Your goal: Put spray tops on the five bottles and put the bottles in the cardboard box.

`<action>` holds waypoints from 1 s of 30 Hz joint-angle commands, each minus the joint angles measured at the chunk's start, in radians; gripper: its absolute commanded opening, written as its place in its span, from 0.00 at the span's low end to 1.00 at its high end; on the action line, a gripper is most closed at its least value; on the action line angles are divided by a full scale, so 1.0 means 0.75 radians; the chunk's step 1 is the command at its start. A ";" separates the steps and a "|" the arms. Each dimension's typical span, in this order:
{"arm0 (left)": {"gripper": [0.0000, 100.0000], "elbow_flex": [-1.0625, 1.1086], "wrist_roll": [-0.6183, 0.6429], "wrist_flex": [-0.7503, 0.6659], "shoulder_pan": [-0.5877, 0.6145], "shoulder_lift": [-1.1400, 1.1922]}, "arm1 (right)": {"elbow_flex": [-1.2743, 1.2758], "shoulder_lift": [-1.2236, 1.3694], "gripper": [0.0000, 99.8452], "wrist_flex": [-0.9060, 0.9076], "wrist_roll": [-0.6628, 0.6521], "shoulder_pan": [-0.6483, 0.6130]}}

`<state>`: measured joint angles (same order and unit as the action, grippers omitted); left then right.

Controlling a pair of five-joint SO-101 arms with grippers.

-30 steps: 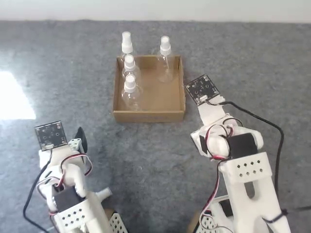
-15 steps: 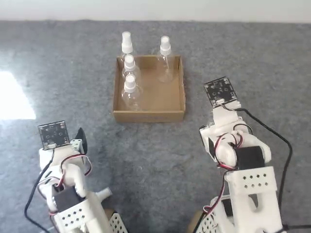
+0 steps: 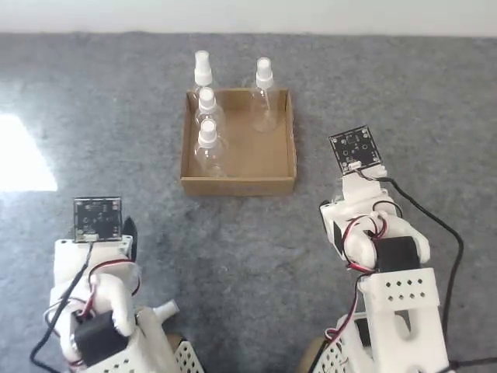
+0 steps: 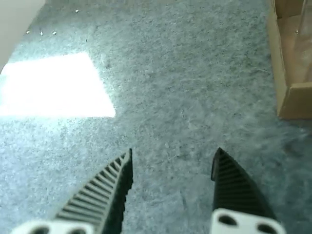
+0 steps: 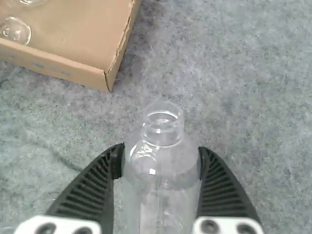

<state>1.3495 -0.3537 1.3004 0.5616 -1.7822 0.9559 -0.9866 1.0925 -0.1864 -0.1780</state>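
**Grippers split: right gripper (image 5: 160, 152) clamped on an uncapped bottle (image 5: 162, 139), left gripper (image 4: 173, 155) gaping empty**

High view first: the cardboard box (image 3: 237, 186) sits on the grey carpet (image 3: 404, 85) ahead of both arms. Four capped bottles (image 3: 207, 148) with white spray tops stand at it, three clearly inside, the back-left one too close to the rear wall to call. Left arm (image 3: 97, 272) is well back from the box, right arm (image 3: 373, 249) nearer its right side. Over to the left wrist: fingers spread wide, nothing but carpet between them, with a bright patch of light (image 4: 53, 87) and a corner of the box (image 4: 292, 100) farther off. Right wrist now: both fingers press the clear bottle's sides. Its open neck pokes past the tips with no spray top on it, outside the box (image 5: 53, 66) and near one corner
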 commanded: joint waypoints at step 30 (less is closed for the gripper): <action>0.32 -0.396 -0.644 0.293 -0.374 1.043 | 0.004 -0.021 0.09 -0.075 0.061 0.060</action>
<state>1.1055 -0.7710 1.5090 0.3115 -1.0963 0.9712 -0.9866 1.0572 -0.1496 -0.1458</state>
